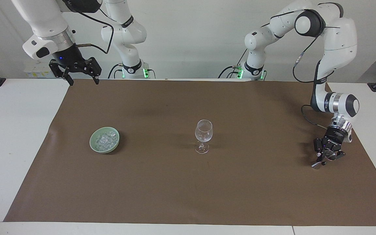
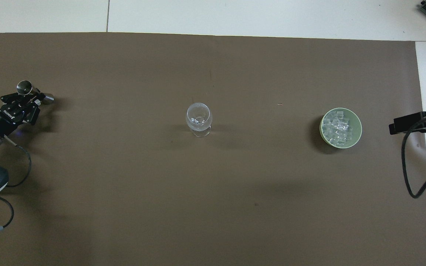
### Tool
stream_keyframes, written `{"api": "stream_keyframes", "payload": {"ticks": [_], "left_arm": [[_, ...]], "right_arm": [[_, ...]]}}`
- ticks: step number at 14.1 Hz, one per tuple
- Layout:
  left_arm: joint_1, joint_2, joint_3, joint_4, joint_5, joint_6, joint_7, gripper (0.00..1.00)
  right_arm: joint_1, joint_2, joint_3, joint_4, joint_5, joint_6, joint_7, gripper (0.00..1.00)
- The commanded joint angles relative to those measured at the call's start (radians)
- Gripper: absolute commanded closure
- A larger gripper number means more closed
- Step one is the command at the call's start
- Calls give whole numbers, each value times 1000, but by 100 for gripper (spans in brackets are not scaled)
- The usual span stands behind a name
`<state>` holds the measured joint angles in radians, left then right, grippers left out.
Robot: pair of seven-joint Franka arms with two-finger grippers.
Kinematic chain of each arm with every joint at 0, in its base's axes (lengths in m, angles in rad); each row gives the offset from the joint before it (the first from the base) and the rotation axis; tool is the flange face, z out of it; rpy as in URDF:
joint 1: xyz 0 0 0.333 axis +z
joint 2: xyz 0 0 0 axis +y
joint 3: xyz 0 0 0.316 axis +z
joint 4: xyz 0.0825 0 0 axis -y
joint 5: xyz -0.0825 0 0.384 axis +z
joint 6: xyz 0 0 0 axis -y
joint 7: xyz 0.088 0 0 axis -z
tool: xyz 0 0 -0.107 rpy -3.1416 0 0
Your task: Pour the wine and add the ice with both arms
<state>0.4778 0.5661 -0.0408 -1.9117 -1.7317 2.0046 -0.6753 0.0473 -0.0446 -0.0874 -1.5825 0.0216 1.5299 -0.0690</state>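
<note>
A clear wine glass [image 1: 203, 134] [image 2: 198, 118] stands upright at the middle of the brown mat and looks empty. The ice [image 1: 104, 139] [image 2: 339, 127] fills a pale green bowl [image 1: 94, 146] [image 2: 358, 129] toward the right arm's end. My left gripper [image 1: 321, 161] [image 2: 31, 96] hangs low over the mat at the left arm's end, shut on a small metal jigger [image 1: 316, 164] [image 2: 24, 87] that is tilted. My right gripper [image 1: 83, 80] waits open and empty, raised over the mat's edge at the right arm's end. No wine is in view.
The brown mat [image 1: 188, 192] covers most of the white table [image 1: 8, 137]. A black cable [image 2: 407, 162] loops down from the right arm over the mat's edge beside the bowl. Black clamps sit at the table's ends.
</note>
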Motion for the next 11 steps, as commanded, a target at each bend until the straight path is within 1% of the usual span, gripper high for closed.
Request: {"api": "stream_keyframes", "payload": {"ticks": [1, 11], "left_arm": [[-8, -31, 6, -35, -20, 5, -7, 100], [-13, -49, 4, -29, -26, 17, -43, 100]], "right_arm": [[-6, -20, 2, -21, 3, -4, -21, 0], [-6, -20, 3, -21, 3, -4, -21, 0]]}}
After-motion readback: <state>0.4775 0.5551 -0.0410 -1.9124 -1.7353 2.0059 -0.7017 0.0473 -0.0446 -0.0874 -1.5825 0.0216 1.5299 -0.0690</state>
